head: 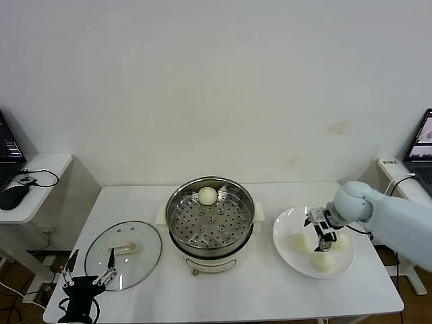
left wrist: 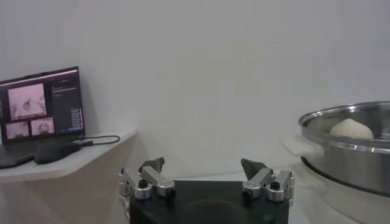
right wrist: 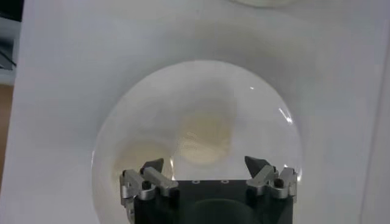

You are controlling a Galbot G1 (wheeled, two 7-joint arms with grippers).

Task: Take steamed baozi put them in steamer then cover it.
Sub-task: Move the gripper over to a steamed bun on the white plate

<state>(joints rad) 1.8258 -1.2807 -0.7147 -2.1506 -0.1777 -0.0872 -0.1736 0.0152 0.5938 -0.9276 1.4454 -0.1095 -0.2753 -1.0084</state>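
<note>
The steamer [head: 210, 223] stands mid-table with one baozi [head: 207, 196] on its perforated tray, at the back. Three more baozi [head: 300, 241] lie on a white plate [head: 287, 226] to its right. My right gripper [head: 322, 237] hangs open just above them, nothing between its fingers. In the right wrist view the gripper [right wrist: 205, 164] is open over a baozi [right wrist: 206, 137] on the plate [right wrist: 268, 109]. The cover [head: 123, 246] lies flat on the table to the steamer's left. My left gripper [head: 86, 270] waits open at the table's front left corner, near the cover's edge. In the left wrist view the open gripper [left wrist: 203, 166] faces the wall.
A side table on the left carries a mouse [head: 13, 196] and a laptop [left wrist: 39, 109]. Another laptop [head: 422, 145] stands at the right edge. The wall rises close behind the table. The plate sits near the table's front right edge.
</note>
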